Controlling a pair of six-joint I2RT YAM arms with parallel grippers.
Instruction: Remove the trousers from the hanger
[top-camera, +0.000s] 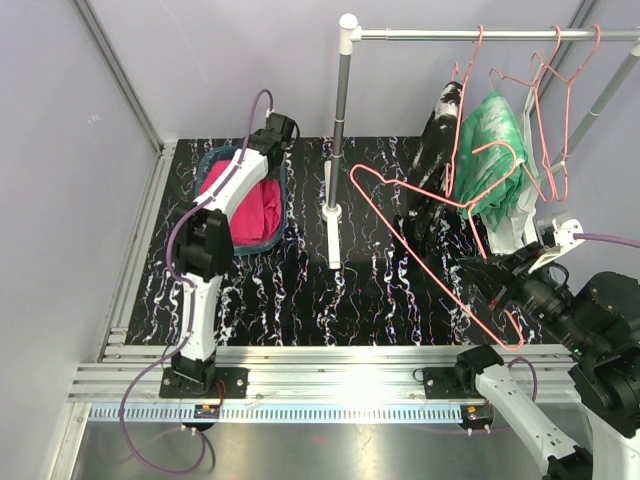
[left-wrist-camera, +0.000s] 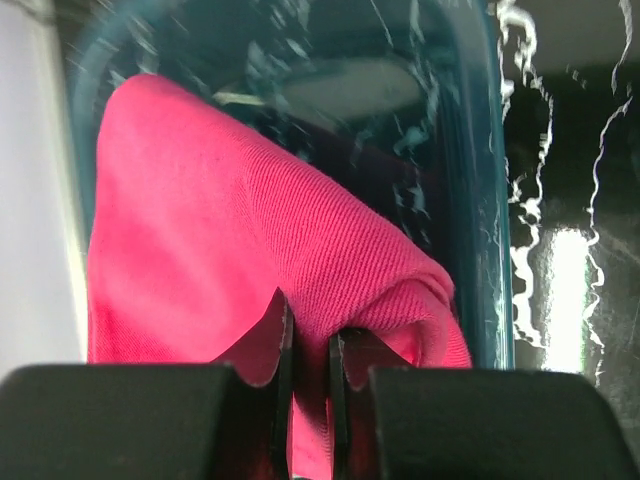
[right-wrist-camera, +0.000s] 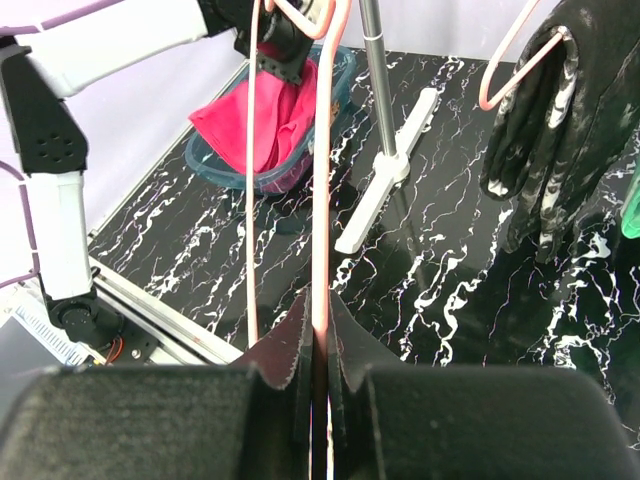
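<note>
Left gripper (left-wrist-camera: 308, 345), pinching the magenta-pink cloth trousers (left-wrist-camera: 230, 220) over the teal plastic basket (left-wrist-camera: 482, 200), should part only inside its rim; right gripper (right-wrist-camera: 318, 320) clamps the pink wire hanger (right-wrist-camera: 322, 200).

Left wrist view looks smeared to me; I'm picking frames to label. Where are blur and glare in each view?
Left wrist: the basket is smeared at its far rim, the pink trousers show sharp weave, glare on the table at right. Top external: glare on the metal rail. Right wrist: jaws dark and soft, hanger wire soft close up.

The black white-veined table (top-camera: 280, 300) carries a teal basket (top-camera: 255, 246) and the rack's white foot (top-camera: 334, 245).
</note>
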